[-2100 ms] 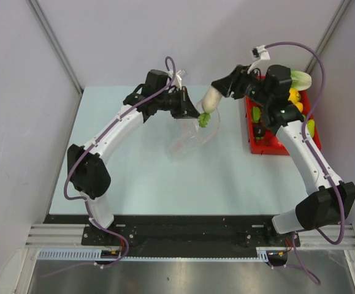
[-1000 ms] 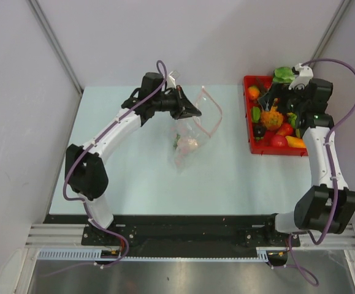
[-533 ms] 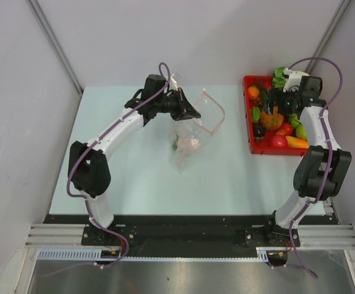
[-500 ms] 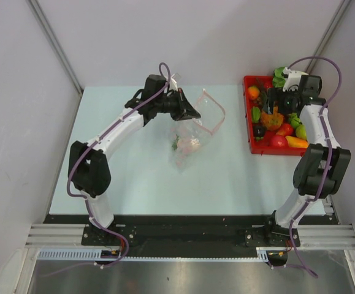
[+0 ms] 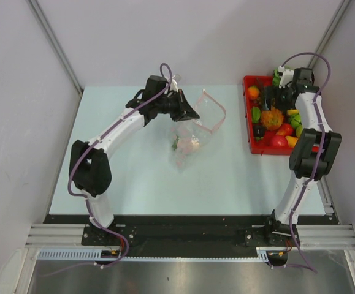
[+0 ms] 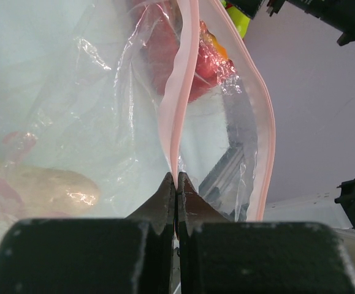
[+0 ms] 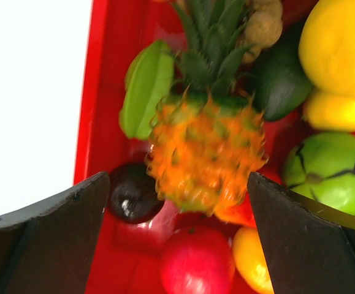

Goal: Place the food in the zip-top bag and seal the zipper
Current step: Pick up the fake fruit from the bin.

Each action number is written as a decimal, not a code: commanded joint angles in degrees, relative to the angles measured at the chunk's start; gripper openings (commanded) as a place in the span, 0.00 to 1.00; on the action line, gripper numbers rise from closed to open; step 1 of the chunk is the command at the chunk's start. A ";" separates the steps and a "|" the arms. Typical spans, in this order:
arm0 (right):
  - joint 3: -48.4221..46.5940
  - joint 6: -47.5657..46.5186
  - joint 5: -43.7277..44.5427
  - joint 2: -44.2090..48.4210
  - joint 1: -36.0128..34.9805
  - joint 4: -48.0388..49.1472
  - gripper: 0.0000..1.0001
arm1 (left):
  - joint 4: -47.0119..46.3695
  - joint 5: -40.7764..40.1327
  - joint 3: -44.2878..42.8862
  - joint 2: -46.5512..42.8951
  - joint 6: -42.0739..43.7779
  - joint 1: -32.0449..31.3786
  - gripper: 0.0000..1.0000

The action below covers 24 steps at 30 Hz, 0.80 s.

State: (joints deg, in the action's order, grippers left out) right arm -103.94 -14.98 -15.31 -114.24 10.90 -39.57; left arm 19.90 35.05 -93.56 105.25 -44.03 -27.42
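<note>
The left gripper [image 6: 176, 184] pinches the zipper [image 6: 183, 92] of the open zip-top bag [image 5: 192, 131] holding a pale piece [image 6: 42, 187], while the right gripper [image 7: 177, 202], spread and empty, hovers over the pineapple [image 7: 205, 153] among unbagged food [image 7: 336, 43] in the red tray [image 7: 97, 92].

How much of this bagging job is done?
One pale food piece lies in the zip-top bag. Left fingers pinch its zipper strip, holding the mouth open; right fingers hang open over the toy pineapple. The rest sits in the red tray; sealing isn't done.
</note>
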 commanded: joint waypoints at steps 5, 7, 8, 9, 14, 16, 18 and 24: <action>-11.28 0.13 1.52 -7.75 -0.44 0.10 1.00 | -0.65 -0.68 -1.89 0.92 2.11 -0.09 0.00; -12.51 0.74 0.99 -8.46 -0.79 1.16 1.00 | -0.48 -0.60 -1.80 1.10 2.28 -0.09 0.00; -13.12 1.09 1.07 -9.24 -0.96 2.56 1.00 | -0.39 -0.77 -1.72 1.10 2.37 0.00 0.00; -13.74 1.18 0.99 -9.77 -1.14 2.92 0.99 | -0.48 -0.77 -1.71 1.01 2.46 -0.09 0.00; -18.13 1.18 3.00 -13.11 -2.81 4.67 0.93 | -0.30 -1.21 -1.80 1.10 2.90 0.00 0.00; -19.97 1.01 3.36 -15.22 -3.07 4.77 0.90 | -0.39 -1.12 -1.71 1.27 2.90 0.17 0.00; -23.82 0.92 4.50 -18.11 -3.42 4.24 0.89 | -0.30 -1.12 -1.98 1.45 2.90 0.17 0.00; -32.02 -0.75 8.10 -24.45 -3.86 1.17 0.87 | -0.30 -1.12 -2.15 2.06 2.90 0.61 0.00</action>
State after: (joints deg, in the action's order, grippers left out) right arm -130.74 -14.59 -10.50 -135.98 7.11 -37.39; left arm 20.25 34.46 -93.56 107.00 -42.41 -27.40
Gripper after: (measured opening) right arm 0.875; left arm 0.006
